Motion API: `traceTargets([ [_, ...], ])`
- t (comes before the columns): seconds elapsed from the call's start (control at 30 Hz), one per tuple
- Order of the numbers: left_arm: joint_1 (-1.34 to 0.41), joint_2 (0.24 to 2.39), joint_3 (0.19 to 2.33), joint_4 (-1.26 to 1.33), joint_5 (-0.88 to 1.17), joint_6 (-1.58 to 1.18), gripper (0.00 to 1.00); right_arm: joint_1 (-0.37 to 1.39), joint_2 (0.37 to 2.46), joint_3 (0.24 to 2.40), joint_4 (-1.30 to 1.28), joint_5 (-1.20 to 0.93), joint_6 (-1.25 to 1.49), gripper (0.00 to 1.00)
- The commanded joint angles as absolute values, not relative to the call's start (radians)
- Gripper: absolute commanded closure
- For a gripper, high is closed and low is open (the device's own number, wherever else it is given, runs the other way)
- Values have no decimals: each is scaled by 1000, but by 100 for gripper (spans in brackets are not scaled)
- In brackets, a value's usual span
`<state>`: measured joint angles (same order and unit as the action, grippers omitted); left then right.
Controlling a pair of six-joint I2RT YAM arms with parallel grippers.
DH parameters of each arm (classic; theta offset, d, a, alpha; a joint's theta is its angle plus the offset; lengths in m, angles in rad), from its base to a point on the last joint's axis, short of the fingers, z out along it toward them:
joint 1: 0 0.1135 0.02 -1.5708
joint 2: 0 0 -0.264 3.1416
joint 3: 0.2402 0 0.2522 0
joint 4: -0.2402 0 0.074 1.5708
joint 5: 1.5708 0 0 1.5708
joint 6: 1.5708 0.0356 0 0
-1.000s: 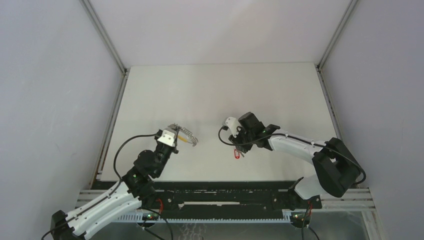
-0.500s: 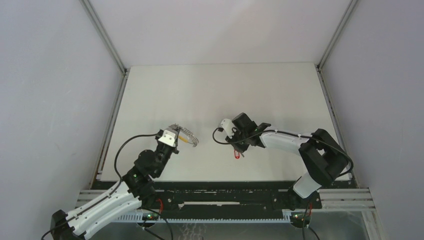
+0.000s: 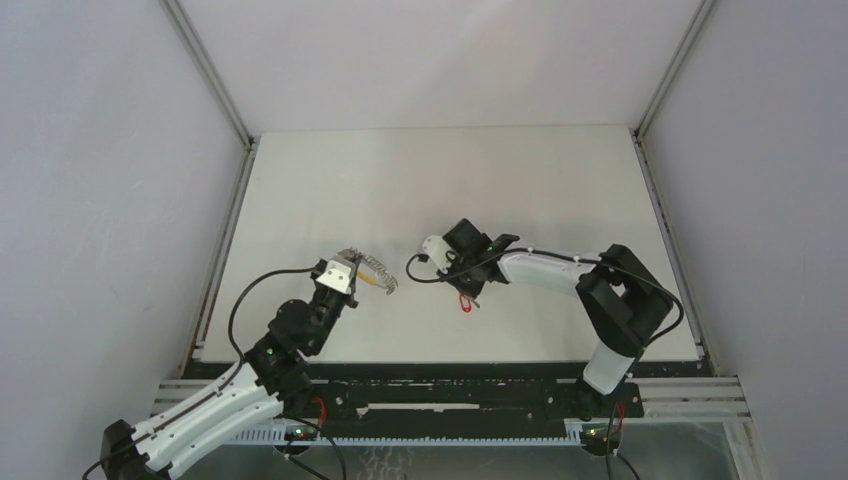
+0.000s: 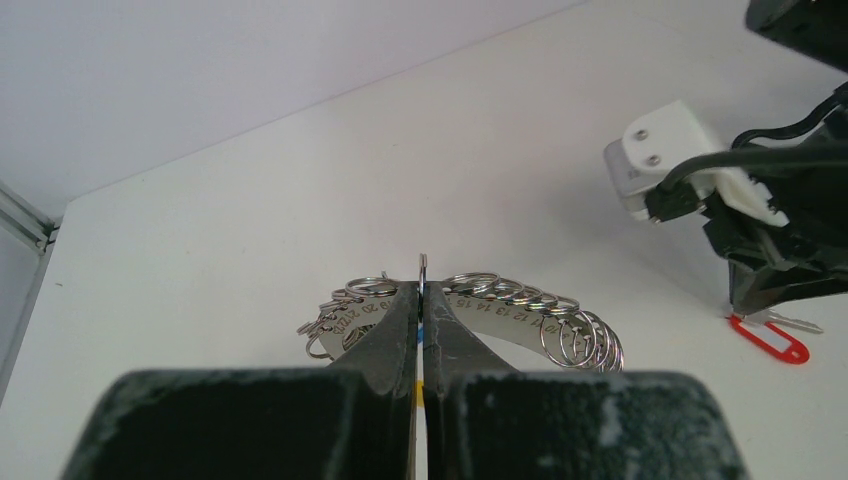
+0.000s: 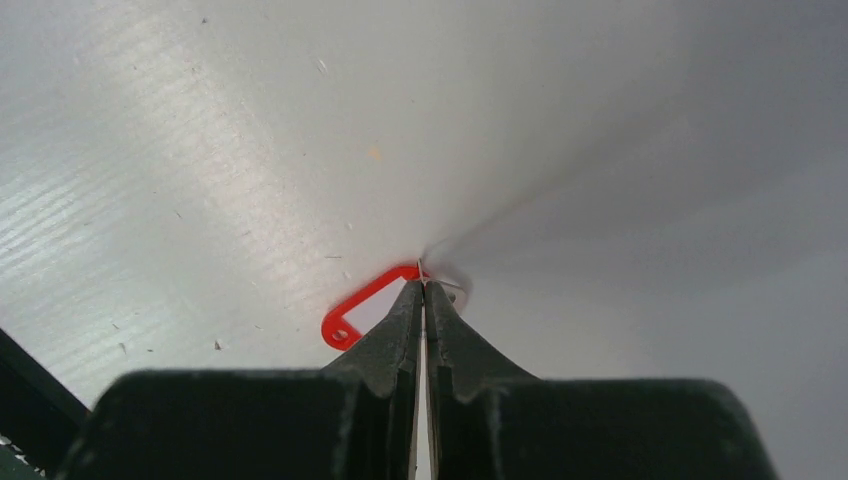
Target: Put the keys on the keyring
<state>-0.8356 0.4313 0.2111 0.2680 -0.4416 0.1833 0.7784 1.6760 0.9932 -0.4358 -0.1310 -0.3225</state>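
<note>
The left gripper (image 4: 422,292) is clamped on the keyring (image 4: 500,312), steadying it for threading. Right of the keyring, the right gripper (image 5: 421,287) pinches the red key (image 5: 358,308) by its end on the table (image 3: 450,180).

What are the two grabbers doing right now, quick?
Left gripper: closed, holding the bunch of metal rings.
Right gripper: closed, pinching the end of the red key.
</note>
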Motion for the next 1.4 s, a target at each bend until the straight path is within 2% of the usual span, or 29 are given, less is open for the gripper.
traceTargets([
  [0.0, -838, 416, 221, 316, -439, 174, 100, 807, 1742, 1091, -544, -84, -361, 100],
  [0.17, -838, 411, 221, 316, -442, 171, 100, 823, 1787, 1171, -596, -56, -363, 96],
  [0.3, -838, 406, 219, 316, -445, 168, 100, 821, 1718, 1140, -530, -111, -315, 82],
  [0.4, -838, 403, 219, 317, -443, 166, 100, 816, 1631, 1027, -424, -147, -276, 76],
  [0.6, -838, 399, 219, 317, -437, 162, 100, 805, 1464, 820, -188, -187, -228, 72],
  [0.8, -838, 394, 216, 321, -437, 160, 100, 766, 1382, 660, 104, -194, -178, 68],
  [1.0, -838, 398, 216, 324, -428, 157, 100, 732, 1417, 584, 252, -220, -153, 67],
  [1.37, -838, 399, 216, 324, -433, 160, 100, 719, 1491, 536, 355, -229, -147, 76],
])
